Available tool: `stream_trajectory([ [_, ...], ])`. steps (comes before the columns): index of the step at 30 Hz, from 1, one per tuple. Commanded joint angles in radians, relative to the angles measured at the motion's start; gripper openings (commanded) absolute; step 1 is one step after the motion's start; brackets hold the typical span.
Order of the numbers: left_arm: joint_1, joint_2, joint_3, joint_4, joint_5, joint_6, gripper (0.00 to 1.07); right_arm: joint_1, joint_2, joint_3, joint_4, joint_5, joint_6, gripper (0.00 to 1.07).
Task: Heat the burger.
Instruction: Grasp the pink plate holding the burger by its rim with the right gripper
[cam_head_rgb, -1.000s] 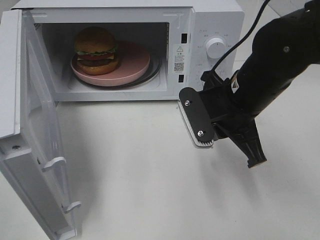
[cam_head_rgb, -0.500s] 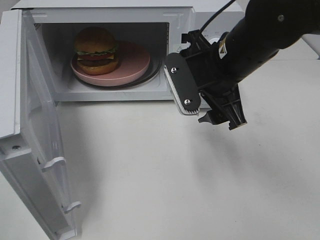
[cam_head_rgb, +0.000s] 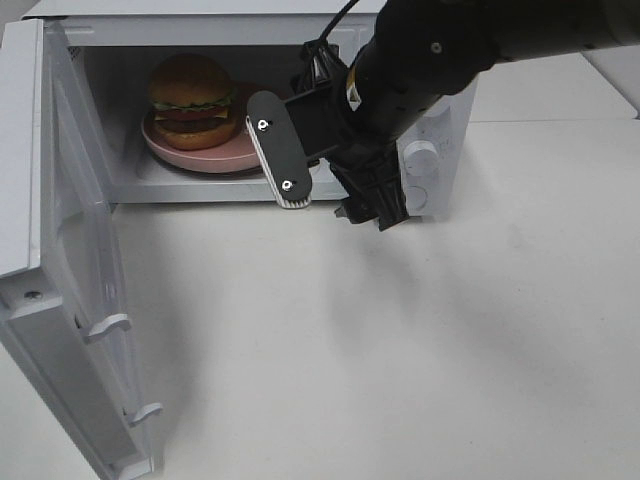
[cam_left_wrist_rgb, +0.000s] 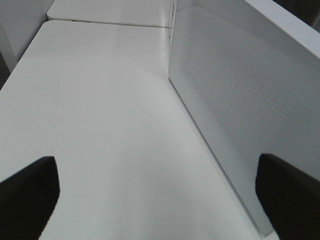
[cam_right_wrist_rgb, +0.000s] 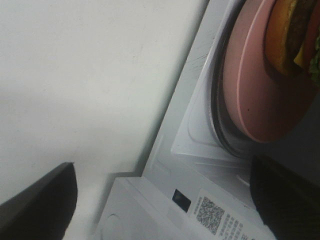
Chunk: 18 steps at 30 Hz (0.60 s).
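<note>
The burger (cam_head_rgb: 192, 100) stands on a round pink plate (cam_head_rgb: 245, 150) inside the open microwave (cam_head_rgb: 210, 27), towards the cavity's left. My right gripper (cam_head_rgb: 330, 185) hangs open and empty in front of the right half of the opening, one flat pad (cam_head_rgb: 280, 150) facing the camera. The right wrist view looks past the right gripper (cam_right_wrist_rgb: 160, 200) at the burger (cam_right_wrist_rgb: 292, 35), the plate (cam_right_wrist_rgb: 255, 90) and the cavity floor. My left gripper (cam_left_wrist_rgb: 160, 200) is open beside the outside of the microwave door (cam_left_wrist_rgb: 240, 95); the high view does not show it.
The microwave door (cam_head_rgb: 60, 250) is swung wide open to the front left. The control panel with a round knob (cam_head_rgb: 420, 160) sits partly behind my right arm. White tabletop (cam_head_rgb: 400, 360) stretches in front of the oven.
My right arm has swung left and back, from over the table in front of the right side of the microwave to the front of its opening. Burger, plate and door have not moved.
</note>
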Motion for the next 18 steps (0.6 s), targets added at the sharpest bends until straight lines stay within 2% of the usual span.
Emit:
stream_trajectory([
  [1, 0.004, -0.015, 0.003, -0.002, 0.002, -0.001, 1.00, 0.005, 0.035, -0.046, -0.011, -0.012, 0.017, 0.91],
  [3, 0.004, -0.015, 0.003, -0.002, 0.002, -0.001, 1.00, 0.005, 0.092, -0.106, -0.008, -0.012, 0.020, 0.90],
  [12, 0.004, -0.015, 0.003, -0.002, 0.002, -0.001, 1.00, 0.005, 0.183, -0.201, -0.008, -0.021, 0.020, 0.89],
  [14, 0.004, -0.015, 0.003, -0.002, 0.002, -0.001, 1.00, 0.005, 0.239, -0.259, -0.009, -0.029, 0.020, 0.88],
  [18, 0.004, -0.015, 0.003, -0.002, 0.002, -0.001, 1.00, 0.005, 0.286, -0.311, -0.008, -0.029, 0.021, 0.88],
])
